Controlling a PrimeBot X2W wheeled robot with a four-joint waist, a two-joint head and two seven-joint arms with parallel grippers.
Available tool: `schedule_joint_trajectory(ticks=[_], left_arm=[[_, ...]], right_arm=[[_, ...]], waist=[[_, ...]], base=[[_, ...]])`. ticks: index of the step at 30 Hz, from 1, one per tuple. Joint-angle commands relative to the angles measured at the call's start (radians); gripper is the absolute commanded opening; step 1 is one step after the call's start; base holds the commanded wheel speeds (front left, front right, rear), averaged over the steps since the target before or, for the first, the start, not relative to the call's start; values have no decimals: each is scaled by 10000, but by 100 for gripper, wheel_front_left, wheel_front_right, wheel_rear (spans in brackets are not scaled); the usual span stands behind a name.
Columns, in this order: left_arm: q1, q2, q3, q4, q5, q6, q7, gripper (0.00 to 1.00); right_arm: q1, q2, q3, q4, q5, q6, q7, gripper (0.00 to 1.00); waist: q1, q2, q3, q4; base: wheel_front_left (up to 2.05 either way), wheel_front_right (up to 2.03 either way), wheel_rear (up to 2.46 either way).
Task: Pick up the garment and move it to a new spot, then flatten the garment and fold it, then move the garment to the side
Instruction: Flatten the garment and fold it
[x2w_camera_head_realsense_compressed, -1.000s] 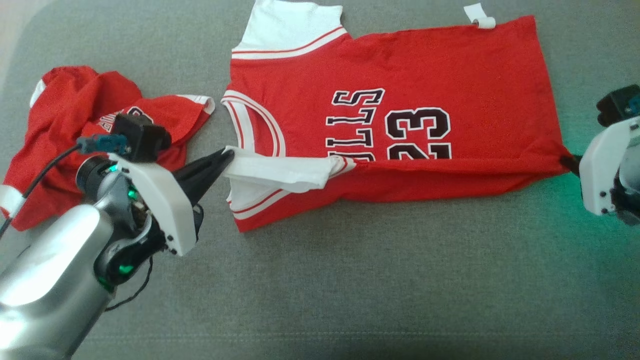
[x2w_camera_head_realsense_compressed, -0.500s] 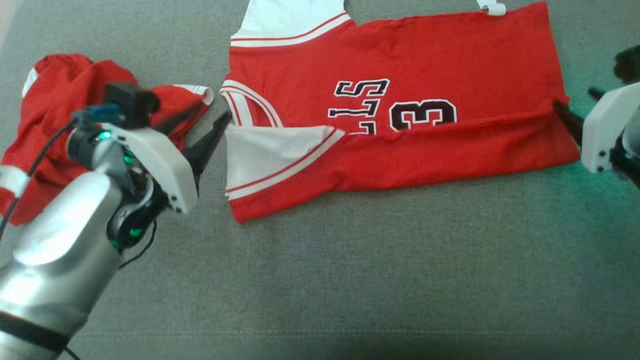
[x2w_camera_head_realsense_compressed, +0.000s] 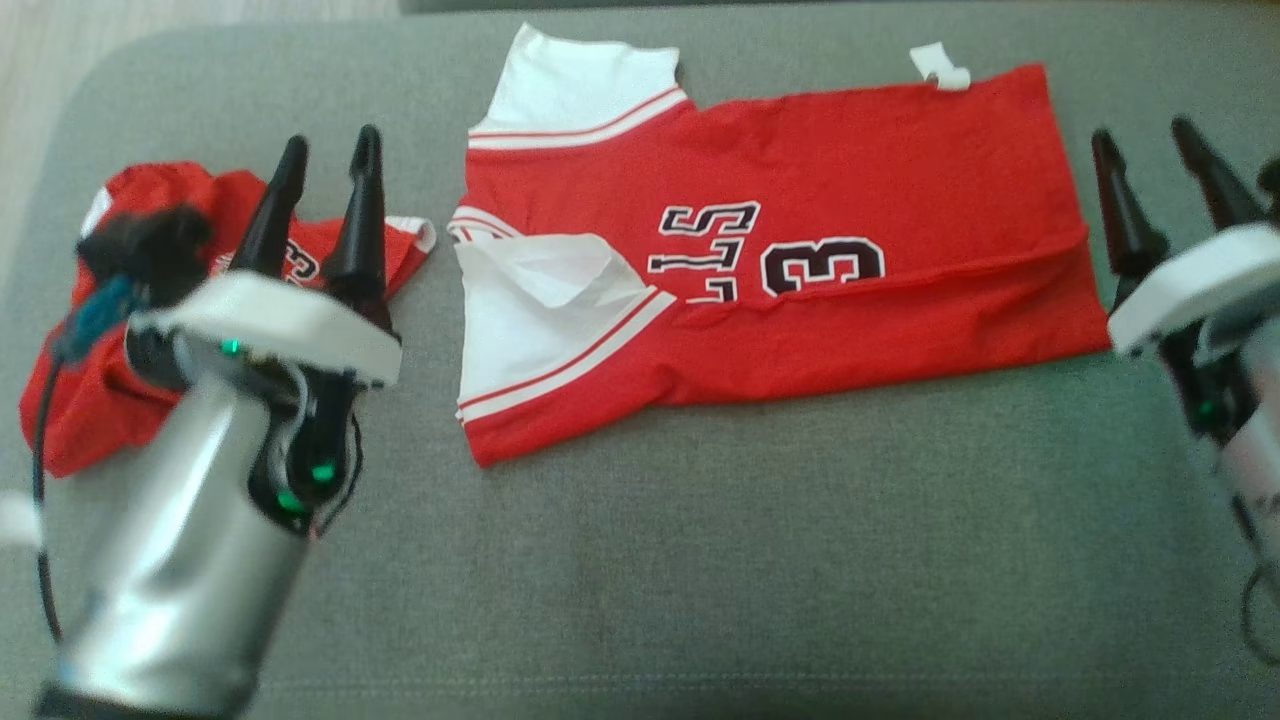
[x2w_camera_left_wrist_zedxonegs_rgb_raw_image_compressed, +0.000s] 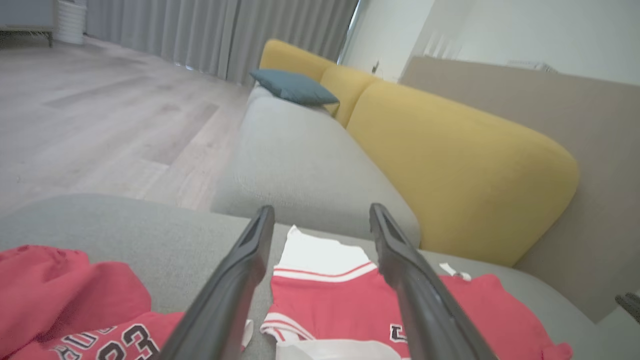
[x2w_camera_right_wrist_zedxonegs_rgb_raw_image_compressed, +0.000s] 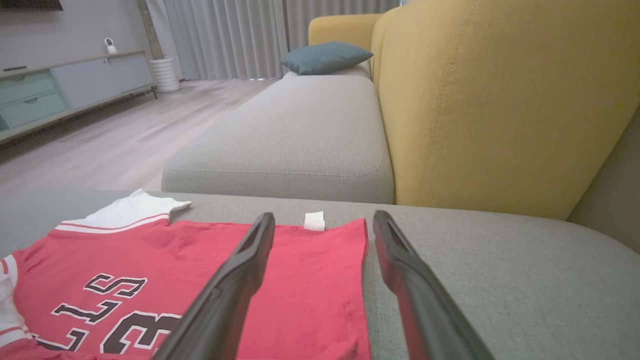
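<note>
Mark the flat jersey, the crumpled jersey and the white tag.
flat jersey (x2w_camera_head_realsense_compressed: 850, 160), head view, red cloth above the lettering.
crumpled jersey (x2w_camera_head_realsense_compressed: 85, 420), head view, its lower red fold.
white tag (x2w_camera_head_realsense_compressed: 938, 66), head view, its middle.

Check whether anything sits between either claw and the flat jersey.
Nothing visible does. The left claw and right claw stand open off either end of the flat jersey, grey cushion between; the crumpled jersey lies under the left claw.
</note>
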Motion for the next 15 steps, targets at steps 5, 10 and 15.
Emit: schedule_joint_trajectory(ticks=[5,10,15], left_arm=[[1764,-975,2096,-1994,1789,415,-120,100],[3613,-2178,2819,-2335,3186,80,-122,100],[4225,-2488,3046,-2074,3822,-263,-122,100]], right_arm=[[1340,744,-1719,-1066,-1520,65,-499,100],[3745,2214,-4186,-3492,-4265,65,-510,100],[5082,3348,-5260,-4721,-5600,65,-511,100]], waist=[[0,0,-605,-62],[0,0,-935,-33],[0,0,-1000,-10]], base=[[0,0,0],[0,0,0],[0,0,0]])
